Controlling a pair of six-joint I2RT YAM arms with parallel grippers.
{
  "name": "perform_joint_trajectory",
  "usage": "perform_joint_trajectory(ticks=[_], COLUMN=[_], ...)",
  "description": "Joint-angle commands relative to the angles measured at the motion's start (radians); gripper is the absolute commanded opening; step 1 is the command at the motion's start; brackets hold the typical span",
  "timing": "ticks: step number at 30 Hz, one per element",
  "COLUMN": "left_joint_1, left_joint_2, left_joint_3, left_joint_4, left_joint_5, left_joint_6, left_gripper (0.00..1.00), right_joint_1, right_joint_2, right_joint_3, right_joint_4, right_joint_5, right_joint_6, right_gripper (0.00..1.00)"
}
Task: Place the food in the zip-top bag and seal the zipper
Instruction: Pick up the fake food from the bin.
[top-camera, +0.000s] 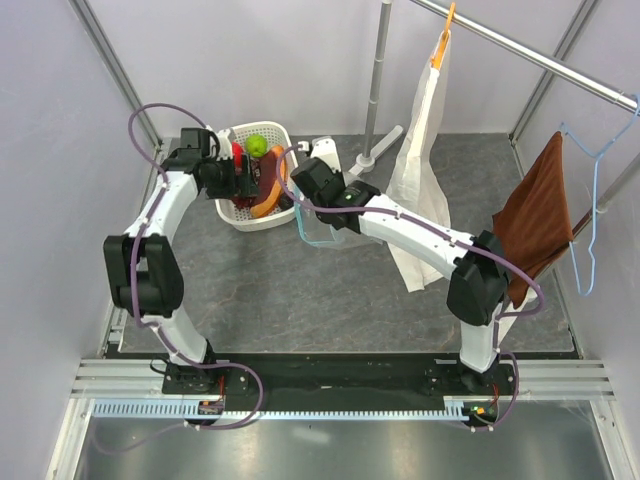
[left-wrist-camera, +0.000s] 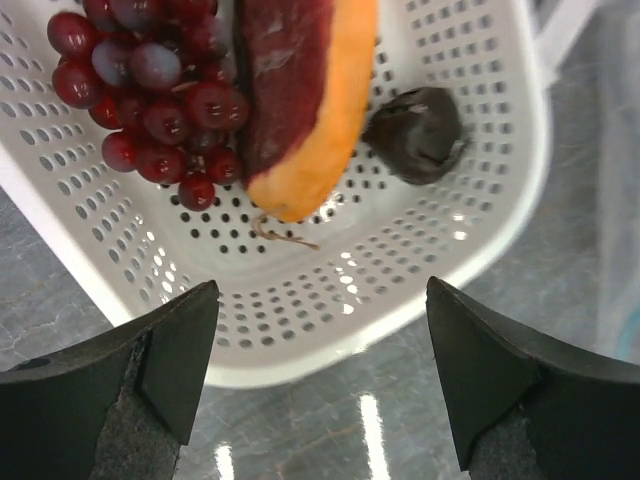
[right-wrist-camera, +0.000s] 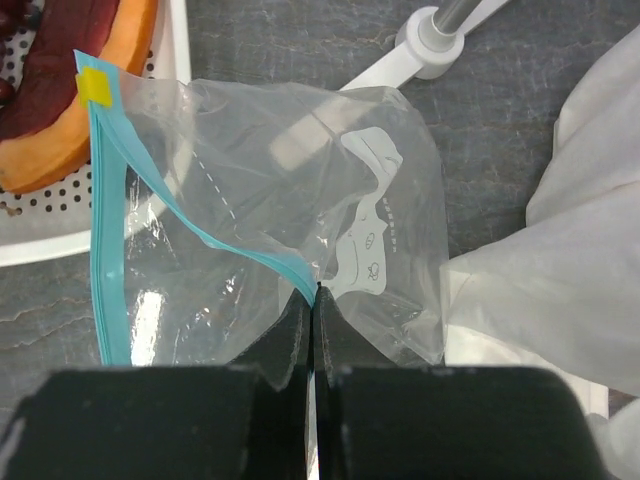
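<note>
A white perforated basket (left-wrist-camera: 400, 320) holds a dark purple grape bunch (left-wrist-camera: 150, 90), an orange-and-maroon papaya slice (left-wrist-camera: 300, 90) and a small dark ball (left-wrist-camera: 415, 133). From above, a green round fruit (top-camera: 257, 145) and a bit of red apple (top-camera: 237, 152) also lie in the basket (top-camera: 232, 213). My left gripper (left-wrist-camera: 320, 370) is open and empty, over the basket's near rim. My right gripper (right-wrist-camera: 314, 300) is shut on the teal zipper (right-wrist-camera: 105, 230) edge of the clear zip-top bag (right-wrist-camera: 280, 180), which hangs open beside the basket. The bag looks empty.
A white cloth hangs from a rack pole (top-camera: 375, 80) just right of the zip-top bag and shows in the right wrist view (right-wrist-camera: 560, 250). The rack's foot (right-wrist-camera: 435, 40) lies behind the bag. A brown cloth (top-camera: 535, 215) and blue hanger (top-camera: 590, 230) hang at the right.
</note>
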Motion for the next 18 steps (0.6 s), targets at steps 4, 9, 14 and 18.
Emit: perform_joint_trajectory(ticks=[4, 9, 14, 18], left_joint_1=[-0.005, 0.021, 0.094, 0.098], left_joint_2=[0.09, 0.01, 0.03, 0.053], left_joint_3=[0.031, -0.04, 0.046, 0.123], left_joint_4=[-0.065, -0.1, -0.161, -0.2], left_joint_5=[-0.159, -0.236, -0.256, -0.179], left_joint_6=[0.199, 0.293, 0.351, 0.371], left_gripper=[0.86, 0.85, 0.82, 0.81], right_joint_1=[-0.063, -0.086, -0.093, -0.1], right_joint_2=[-0.018, -0.051, -0.074, -0.078], right_joint_3=[0.047, 0.012, -0.01, -0.013], right_joint_4=[0.009, 0.01, 0.003, 0.001], right_joint_5=[-0.072, -0.077, -0.105, -0.112], right_joint_6=[0.078, 0.086, 0.104, 0.106], right_gripper=[0.0, 0.0, 0.0, 0.0])
